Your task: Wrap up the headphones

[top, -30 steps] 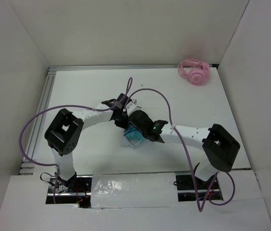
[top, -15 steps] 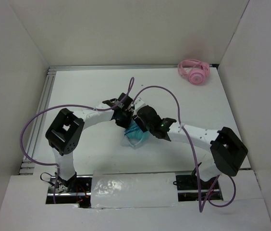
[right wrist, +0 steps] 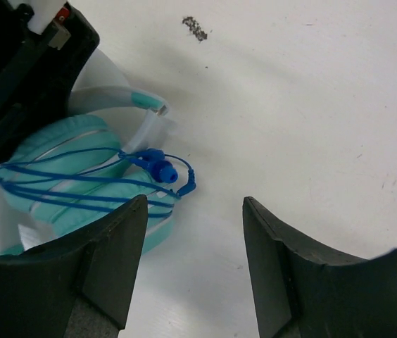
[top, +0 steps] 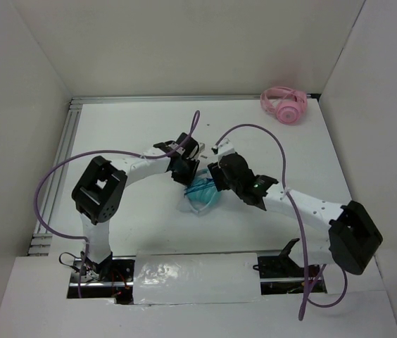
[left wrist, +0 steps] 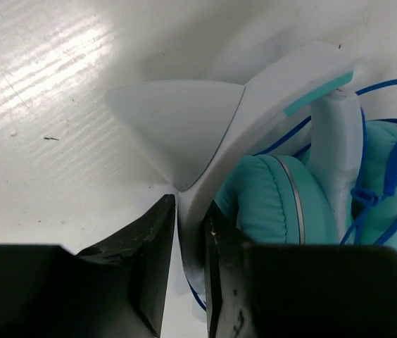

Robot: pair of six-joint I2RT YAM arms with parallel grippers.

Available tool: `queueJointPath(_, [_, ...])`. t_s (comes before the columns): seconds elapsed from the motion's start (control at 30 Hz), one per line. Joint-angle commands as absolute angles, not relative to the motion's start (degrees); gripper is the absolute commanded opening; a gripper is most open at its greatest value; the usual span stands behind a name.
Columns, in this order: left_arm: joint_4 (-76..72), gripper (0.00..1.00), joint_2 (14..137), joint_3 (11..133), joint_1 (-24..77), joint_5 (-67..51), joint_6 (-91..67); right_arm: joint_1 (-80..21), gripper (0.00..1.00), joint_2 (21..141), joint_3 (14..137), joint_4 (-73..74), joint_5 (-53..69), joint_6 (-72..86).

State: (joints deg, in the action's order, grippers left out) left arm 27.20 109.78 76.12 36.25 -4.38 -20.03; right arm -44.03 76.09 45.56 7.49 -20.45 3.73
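Observation:
The teal headphones (top: 200,193) lie mid-table with the thin blue cable wound across both ear cups (right wrist: 65,141). The blue plug (right wrist: 162,169) rests on top at their right edge. My left gripper (top: 188,172) sits at the far side of the headphones. Its jaws (left wrist: 191,211) stand close on either side of the white-grey band (left wrist: 255,120), next to a white pointed ear (left wrist: 174,123). My right gripper (top: 216,179) is just right of the headphones. It hangs open (right wrist: 193,211) over bare table, with nothing between its fingers.
Pink headphones (top: 284,104) lie in the far right corner. White walls enclose the table on three sides, with a metal rail (top: 65,141) along the left. Purple arm cables (top: 255,130) loop above the middle. A small dark speck (right wrist: 196,28) marks the table.
My right gripper has opened wider and drawn back to the right off the headphones, leaving the plug on them. The left jaws have eased slightly on the band.

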Motion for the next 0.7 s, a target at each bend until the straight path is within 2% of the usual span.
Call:
queueJointPath(0.0, [27.3,0.35,110.7,78.7,36.6,-3.5,-21.3,-43.2,0.63,70.6,43.6,3.5,-17.8,6.3])
queueJointPath(0.17, [28.8,0.43,110.0,79.9,36.5,-2.5,-22.0,-43.2,0.64,64.4,41.6,4.4,-18.4,8.0])
queueJointPath(0.2, [29.0,0.50,109.9,80.2,36.5,-2.1,-22.1,-43.1,0.65,62.2,41.3,4.7,-17.9,8.2])
queueJointPath(0.23, [29.2,0.55,109.3,80.3,36.5,-2.0,-22.1,-43.0,0.72,61.1,41.0,4.7,-17.5,8.0])
queueJointPath(0.33, [30.1,0.66,108.5,81.0,36.5,-1.1,-22.3,-43.1,0.78,57.2,39.8,4.8,-16.9,8.4])
queueJointPath(0.5, [32.1,0.69,107.6,82.2,36.5,-0.3,-23.0,-43.0,0.80,53.1,38.8,5.4,-16.3,9.1])
queueJointPath(0.6, [33.7,0.72,107.1,82.8,36.4,3.1,-24.1,-43.1,0.86,52.1,38.8,6.1,-16.3,9.4])
queueJointPath(0.63, [34.0,0.73,106.9,83.0,36.4,3.3,-24.3,-42.9,0.96,52.1,38.8,6.1,-15.8,9.4])
queueJointPath(0.67, [34.2,0.76,106.5,83.1,36.2,3.2,-24.3,-43.1,0.99,51.9,38.7,5.7,-15.9,9.6])
